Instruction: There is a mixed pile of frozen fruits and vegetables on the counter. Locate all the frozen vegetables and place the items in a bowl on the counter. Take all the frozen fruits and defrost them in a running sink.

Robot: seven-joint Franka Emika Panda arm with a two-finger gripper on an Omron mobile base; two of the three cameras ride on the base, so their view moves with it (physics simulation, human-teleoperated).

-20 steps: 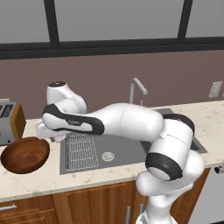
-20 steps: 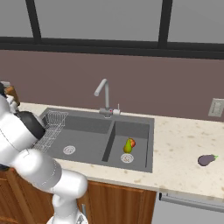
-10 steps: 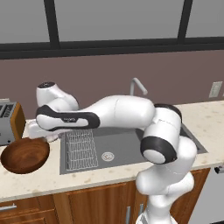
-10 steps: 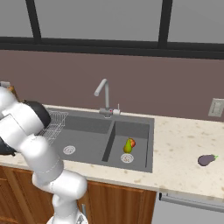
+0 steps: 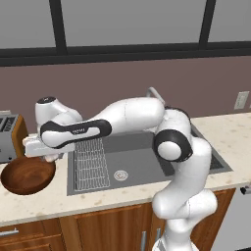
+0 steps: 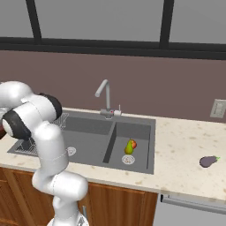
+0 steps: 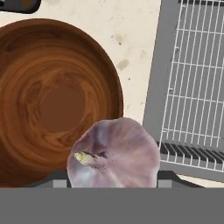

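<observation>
Left base view first: the white arm (image 5: pixel 127 117) reaches far out to the left across the sink (image 5: pixel 142 159), and the hand (image 5: pixel 49 156) hangs just past the sink's left rim, over the right edge of the wooden bowl (image 5: pixel 27 175). A pale bulb (image 5: pixel 50 158) peeks out beneath the hand. The bowl sits on the speckled bench (image 5: pixel 39 201), with a toaster (image 5: pixel 10 139) just behind it. The wire rack (image 5: pixel 90 157) lies in the large basin, close beside the hand.

Right base view now: the arm's elbow (image 6: pixel 31 119) fills the left side. The silver tap (image 6: pixel 105 95) curves over the sink, and in the smaller basin the yellow-green pear (image 6: pixel 129 147) and a reddish fruit behind it lie by the drain. Well apart to the right, the purple eggplant (image 6: pixel 208 161) lies alone on the bench.

Hand view: the whitish-pink bulb sits right at the bottom, clamped between the two finger tips, which are mostly hidden behind it. Below and beyond it lies the bowl's grained brown inside, holding nothing. The bulb overhangs the bowl's rim, with the rack off to the right.
</observation>
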